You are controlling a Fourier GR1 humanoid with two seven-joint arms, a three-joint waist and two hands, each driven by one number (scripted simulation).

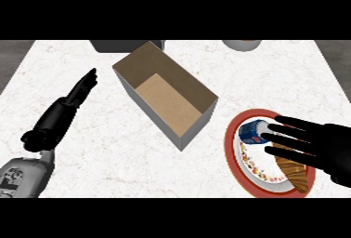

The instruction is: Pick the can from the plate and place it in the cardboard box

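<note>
your right hand (328,148) is wide open at the lower right, by the can (253,131) on the plate (231,146), ready to grab. the cardboard box (168,104) sits mid-frame.

You are looking steeply down on a white counter (274,74) that is filling nearly the whole view, its top showing faint reddish veining. Grey floor (12,56) is showing past its left and right sides. At the far edge a dark grey object (113,45) and a pale round vessel (241,44) are sitting, both cut off. Even light is casting only soft shadows.
</note>
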